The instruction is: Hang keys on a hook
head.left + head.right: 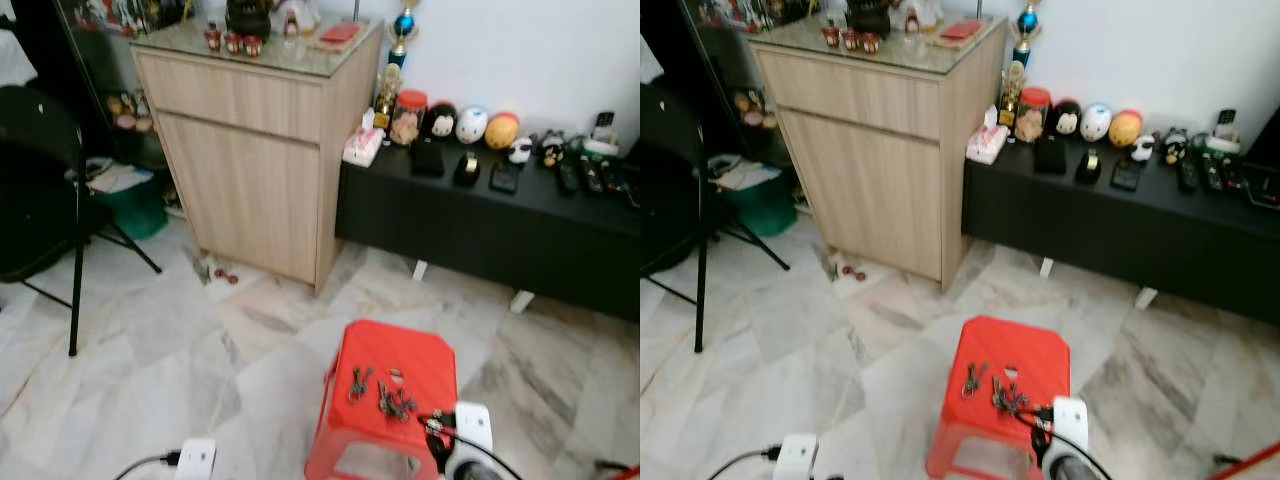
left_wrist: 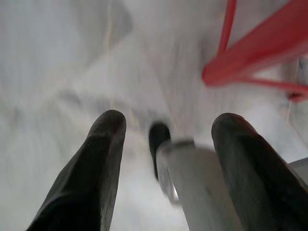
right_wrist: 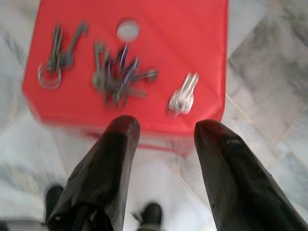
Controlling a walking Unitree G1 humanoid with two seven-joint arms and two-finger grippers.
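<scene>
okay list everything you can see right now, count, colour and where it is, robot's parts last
Square plastic stool: one, red, on the marble floor in front.
Metal key bunches: three, grey and silver, lying on the stool top.
Wooden cabinet: one, light oak, against the wall, ahead left.
Low bench: one, black, right of the cabinet.
Egg-shaped figurines: several, mixed colours, on the bench.
Folding chair: one, black, far left.
Left gripper: black fingers apart, above the floor beside the stool.
Right gripper: black fingers apart, over the stool's near edge.
</scene>
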